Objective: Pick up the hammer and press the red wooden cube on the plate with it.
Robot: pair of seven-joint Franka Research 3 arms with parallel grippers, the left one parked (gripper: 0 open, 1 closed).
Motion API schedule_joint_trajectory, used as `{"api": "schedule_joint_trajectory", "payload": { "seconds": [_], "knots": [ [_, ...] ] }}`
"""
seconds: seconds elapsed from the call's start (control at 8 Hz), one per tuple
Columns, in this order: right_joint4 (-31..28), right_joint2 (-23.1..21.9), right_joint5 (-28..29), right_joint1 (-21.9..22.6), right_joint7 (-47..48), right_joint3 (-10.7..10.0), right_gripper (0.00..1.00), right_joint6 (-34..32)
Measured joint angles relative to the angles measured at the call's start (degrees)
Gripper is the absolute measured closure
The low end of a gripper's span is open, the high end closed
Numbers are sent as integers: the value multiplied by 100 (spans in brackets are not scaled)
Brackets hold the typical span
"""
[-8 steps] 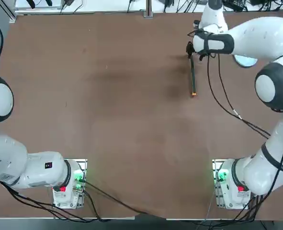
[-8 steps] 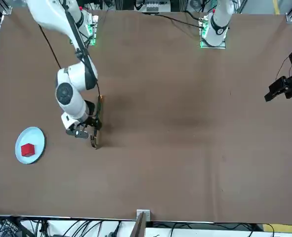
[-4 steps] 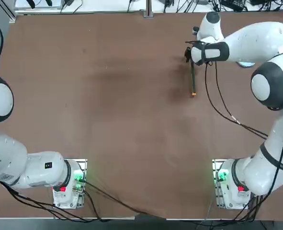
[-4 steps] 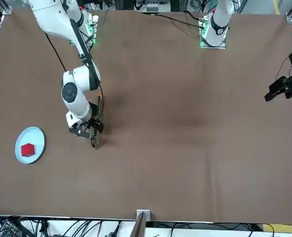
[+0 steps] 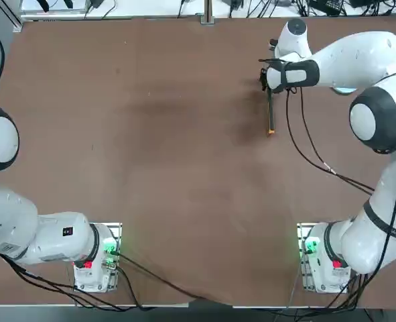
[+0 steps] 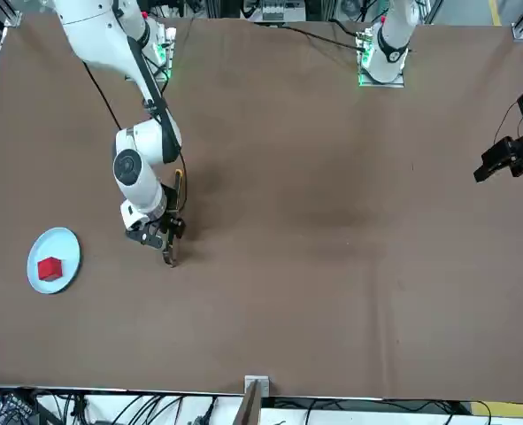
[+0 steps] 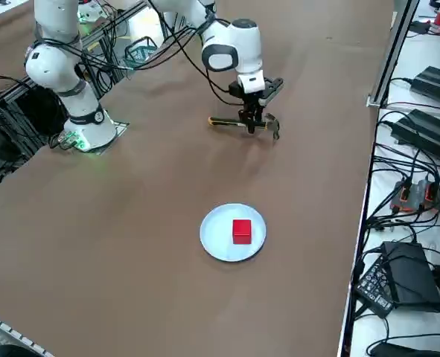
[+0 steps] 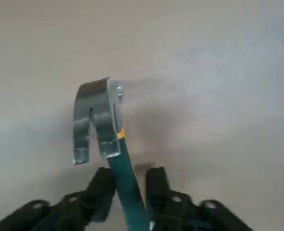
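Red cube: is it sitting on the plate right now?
Yes, the red cube rests near the middle of the plate, away from the hammer.

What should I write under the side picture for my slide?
Right gripper down at the hammer; red wooden cube waits on plate.

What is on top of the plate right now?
Only the red wooden cube sits on the plate, near its middle. The right gripper is away at the hammer. In the top view, the arm covers most of the plate.
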Motion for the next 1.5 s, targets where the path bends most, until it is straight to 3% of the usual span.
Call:
{"api": "schedule_joint_trajectory", "payload": {
  "seconds": [0.12, 0.38, 0.62, 1.0, 1.25, 1.5],
  "knots": [
    [16, -11, -1, 2, -20, -3, 79, 7],
    [60, -131, -4, -8, -60, -94, 79, -67],
    [265, -546, -7, -176, -685, -396, 79, -807],
    [939, -1039, -16, -1211, -2441, -725, 79, -2199],
    [1148, -993, -16, -2133, -3453, -755, 79, -2284],
    [1213, -836, -12, -2722, -3996, -754, 79, -2284]
  ]
}}
